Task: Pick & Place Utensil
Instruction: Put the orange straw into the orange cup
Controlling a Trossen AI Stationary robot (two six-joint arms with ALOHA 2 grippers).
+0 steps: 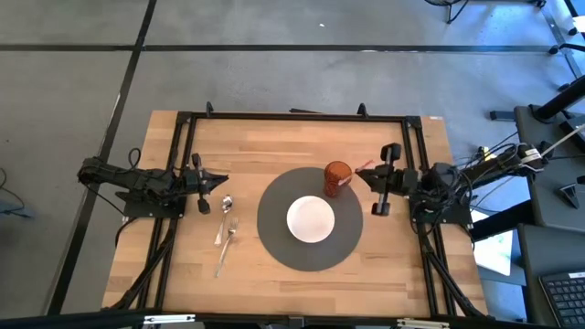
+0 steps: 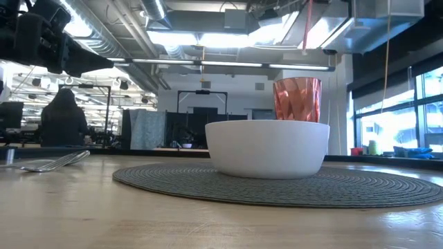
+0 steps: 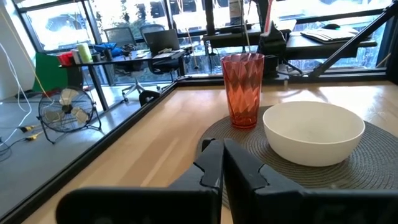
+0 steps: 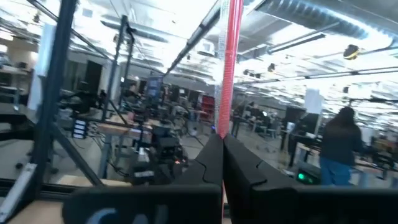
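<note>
A spoon point(image 1: 226, 212) and a fork point(image 1: 228, 242) lie flat on the wooden table, left of a dark round placemat point(image 1: 274, 239). On the mat stand a white bowl point(image 1: 311, 219) and a red faceted cup point(image 1: 338, 178). My left gripper point(image 1: 222, 181) hovers shut just beyond the spoon's bowl end and holds nothing; its fingers point(image 3: 222, 168) point at the cup point(image 3: 244, 87) and bowl point(image 3: 314, 132). My right gripper point(image 1: 361, 174) is beside the cup, on its right, shut on a thin red straw point(image 4: 231, 62). My right gripper pinches the red straw point(image 4: 226, 134) between its two shut fingers point(image 4: 249, 171). The straw stands roughly upright and crosses the fingers. It is lifted clear of the table, and a stretch of the straw point(image 2: 306, 24) shows above the cup's rim point(image 2: 297, 80).
A black frame point(image 1: 292, 117) runs round the table top. Bare wood lies near the table's near edge point(image 1: 302, 291) and left of the utensils. A person point(image 2: 64, 117) stands in the room behind the table.
</note>
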